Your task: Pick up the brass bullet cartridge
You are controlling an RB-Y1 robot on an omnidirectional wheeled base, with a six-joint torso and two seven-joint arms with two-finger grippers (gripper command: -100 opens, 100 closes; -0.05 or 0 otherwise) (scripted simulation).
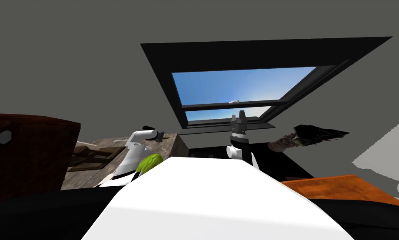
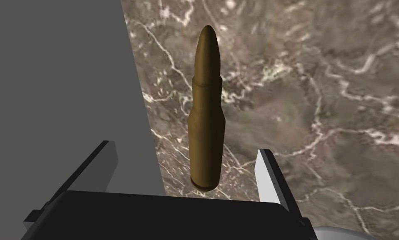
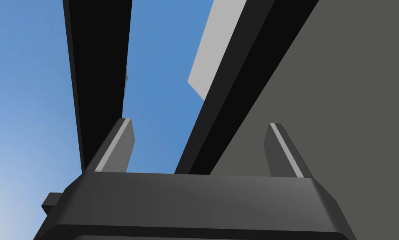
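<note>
Brass bullet cartridge [image 2: 207, 104] is lying on the marbled top [image 2: 319, 83], base between my left gripper's [image 2: 185, 148] spread, empty fingers; my right gripper [image 3: 200, 123] is pointing upward, likewise spread

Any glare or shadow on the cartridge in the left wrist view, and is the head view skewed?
Left wrist view: cartridge dull brown, softly lit, no glare, no shadow on the marbled top. Head view: window splays toward the corners, the lens's doing.

White forearms [image 1: 139, 136], dark joints [image 1: 237, 133]; left hand [image 2: 184, 148] and right hand [image 3: 200, 123] dark boxes, grey blade fingers [image 3: 111, 151]
</note>
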